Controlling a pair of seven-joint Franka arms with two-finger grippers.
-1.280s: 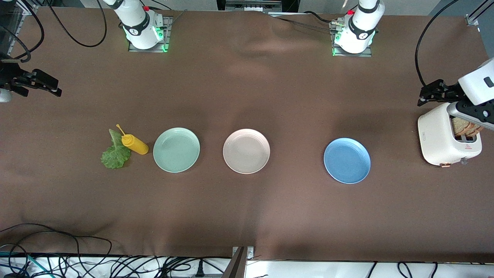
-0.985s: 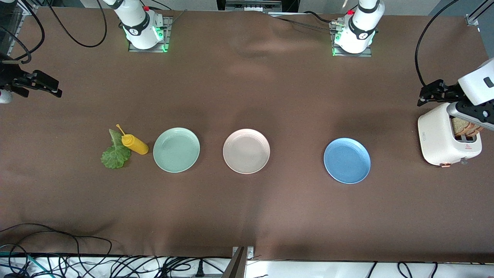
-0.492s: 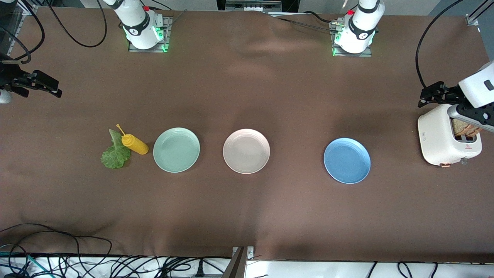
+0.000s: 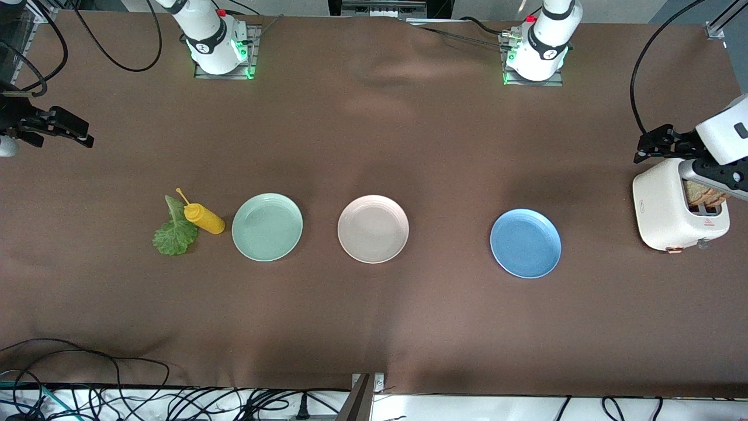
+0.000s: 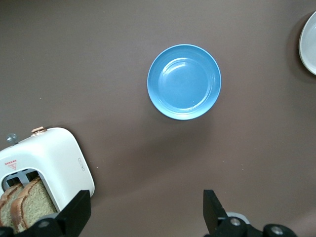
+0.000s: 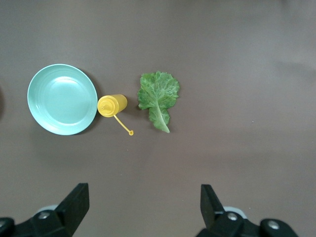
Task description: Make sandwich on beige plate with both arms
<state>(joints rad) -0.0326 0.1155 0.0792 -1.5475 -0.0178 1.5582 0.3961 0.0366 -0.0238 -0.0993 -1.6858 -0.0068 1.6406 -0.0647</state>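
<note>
A brown cloth-covered table [image 4: 374, 327] carried the round pale beige plate [image 4: 373, 228]; the left hand [image 5: 145, 215] and right hand [image 6: 143, 210] hung spread, above its ends

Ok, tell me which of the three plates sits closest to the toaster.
The blue plate, at the left arm's end of the table. The beige plate and the mint-green plate lie farther from the toaster.

Matt brown cloth table [image 4: 374, 134]; glossy plastic-looking beige plate [image 4: 373, 228]; smooth white toaster [image 4: 666, 210]
</note>
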